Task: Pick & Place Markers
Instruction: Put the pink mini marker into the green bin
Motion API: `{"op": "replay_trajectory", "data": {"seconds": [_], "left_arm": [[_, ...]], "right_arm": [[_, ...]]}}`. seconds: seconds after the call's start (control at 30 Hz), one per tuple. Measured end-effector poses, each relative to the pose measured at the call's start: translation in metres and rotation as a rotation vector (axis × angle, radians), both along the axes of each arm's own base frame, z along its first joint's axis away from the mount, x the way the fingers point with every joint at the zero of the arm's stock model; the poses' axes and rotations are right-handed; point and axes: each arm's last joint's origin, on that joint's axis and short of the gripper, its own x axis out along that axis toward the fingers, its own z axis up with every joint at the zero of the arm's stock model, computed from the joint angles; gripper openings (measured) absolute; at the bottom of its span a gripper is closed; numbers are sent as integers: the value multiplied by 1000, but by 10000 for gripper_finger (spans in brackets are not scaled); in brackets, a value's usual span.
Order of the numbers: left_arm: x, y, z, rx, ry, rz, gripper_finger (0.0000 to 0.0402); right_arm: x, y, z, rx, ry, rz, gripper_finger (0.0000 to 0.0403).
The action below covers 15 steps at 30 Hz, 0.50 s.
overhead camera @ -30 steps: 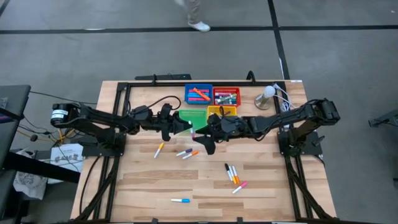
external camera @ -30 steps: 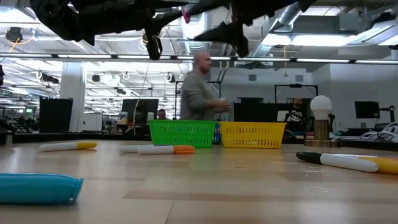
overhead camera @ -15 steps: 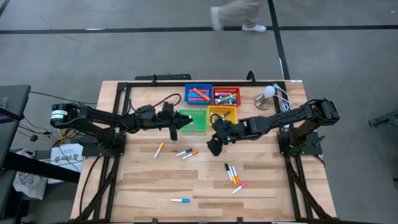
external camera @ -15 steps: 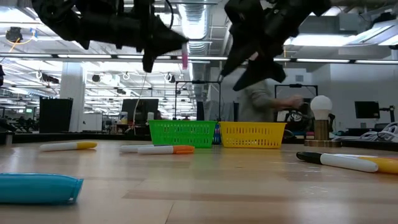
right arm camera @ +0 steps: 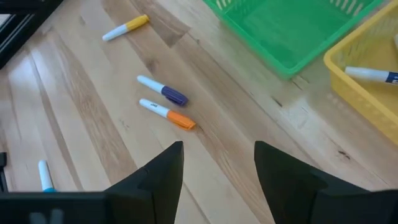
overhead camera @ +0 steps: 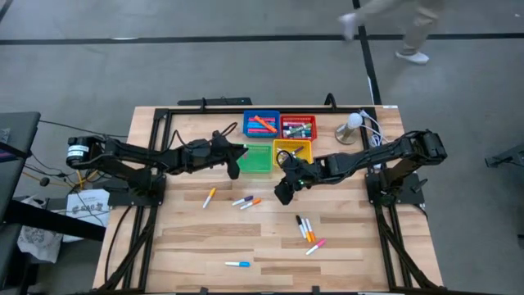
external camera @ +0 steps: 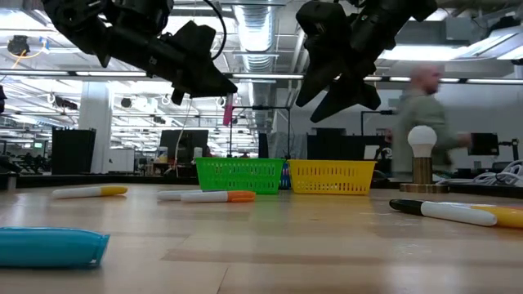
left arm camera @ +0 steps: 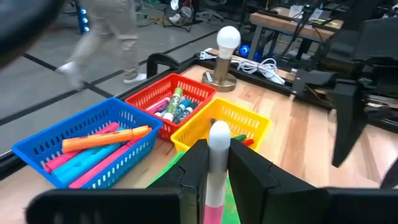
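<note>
My left gripper (overhead camera: 235,157) is shut on a pink marker with a white end (left arm camera: 217,138), held above the left edge of the green tray (overhead camera: 260,162). The marker also shows in the low view (external camera: 228,110), high above the table. My right gripper (overhead camera: 283,190) is open and empty, above bare table in front of the yellow tray (overhead camera: 292,150). In the right wrist view its fingers (right arm camera: 163,174) frame bare wood. Loose markers lie flat on the table: a yellow-capped one (overhead camera: 210,197), a purple and an orange one (overhead camera: 245,201), a cluster (overhead camera: 307,229) and a blue one (overhead camera: 237,264). My left gripper pinches the marker's white part between its two fingers (left arm camera: 196,167). The marker hangs across the fingers, and its pink end sticks out below them. The fingers slant down from the table's left. The marker is lifted clear, its free end pointing down over the green tray.
The blue tray (overhead camera: 261,124) and the red tray (overhead camera: 298,128) at the far edge hold markers, and the yellow tray holds some too. A lamp with a round bulb (overhead camera: 350,127) and cables stand at the far right. A person walks beyond the table.
My left gripper has gone down and toward the table's far edge with the pink marker, which now hangs lower over the green tray. My right gripper has drawn away from the left one toward the table's right and has come lower.
</note>
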Motion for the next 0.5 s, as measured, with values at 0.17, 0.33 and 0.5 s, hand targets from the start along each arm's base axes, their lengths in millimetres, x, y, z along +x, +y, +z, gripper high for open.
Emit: {"op": "replay_trajectory", "data": {"seconds": [0.17,0.33,0.5], "left_arm": [[0,3,0,0,0,10,56],[0,3,0,0,1,10,57],[-1,3,-3,-24,22,16,79]], "right_arm": [[0,0,0,0,-1,0,180],[0,0,0,0,-2,1,182],[0,0,0,0,-2,1,185]]}}
